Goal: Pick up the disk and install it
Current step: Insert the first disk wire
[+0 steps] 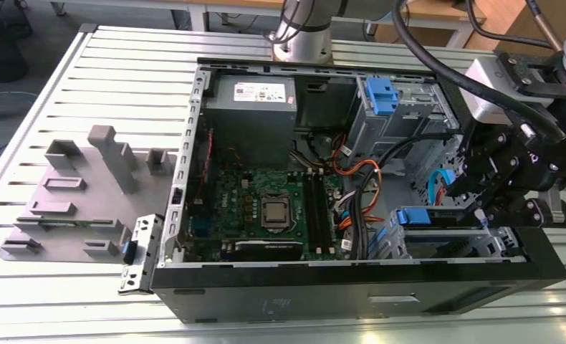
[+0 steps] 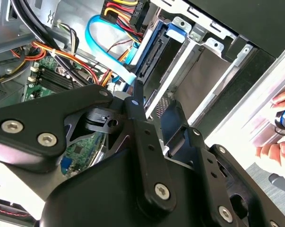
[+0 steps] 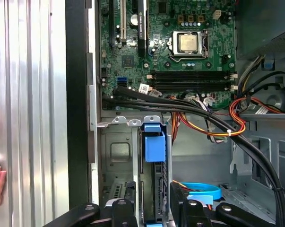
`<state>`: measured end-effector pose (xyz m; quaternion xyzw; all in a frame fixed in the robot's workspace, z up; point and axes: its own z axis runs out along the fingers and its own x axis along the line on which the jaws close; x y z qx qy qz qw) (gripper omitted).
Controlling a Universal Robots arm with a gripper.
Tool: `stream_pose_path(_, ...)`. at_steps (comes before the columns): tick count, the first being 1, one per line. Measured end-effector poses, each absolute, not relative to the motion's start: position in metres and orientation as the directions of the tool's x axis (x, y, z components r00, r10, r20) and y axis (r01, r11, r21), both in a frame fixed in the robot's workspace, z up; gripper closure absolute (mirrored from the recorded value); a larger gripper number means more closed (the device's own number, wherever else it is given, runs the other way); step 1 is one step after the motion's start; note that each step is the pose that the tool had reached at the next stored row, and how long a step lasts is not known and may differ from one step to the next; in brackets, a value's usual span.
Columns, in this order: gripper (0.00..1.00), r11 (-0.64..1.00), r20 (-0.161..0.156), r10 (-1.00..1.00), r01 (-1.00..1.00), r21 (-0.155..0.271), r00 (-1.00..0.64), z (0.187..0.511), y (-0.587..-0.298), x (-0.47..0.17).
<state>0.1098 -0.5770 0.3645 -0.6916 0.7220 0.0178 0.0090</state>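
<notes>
Blue-framed disk (image 3: 159,184) stands on edge in the metal cage (image 3: 118,151) beside the green board (image 3: 180,61), apparently seated as a drive should be. Claw (image 3: 152,198) hangs over that cage, lined up with the disk; whether it grips cannot be told.

Surface (image 1: 120,64): ribbed bare metal, satin sheen. Disk (image 3: 154,145) bracket: smooth blue plastic. Tool (image 1: 486,209): matt black metal. Circuit board (image 1: 264,193): green, semi-gloss.

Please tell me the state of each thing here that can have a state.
computer case, open, side panel off.
the disk, standing in the drive bay.
pincer, at the disk.
processor, bare, no cooler on it.
</notes>
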Motion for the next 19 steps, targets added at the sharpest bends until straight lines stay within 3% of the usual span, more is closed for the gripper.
stream_pose_path(19, 0.58, 0.043, -0.038, -0.998, -0.999, 0.013, -0.043, 0.3713, -0.5734, 0.1098)
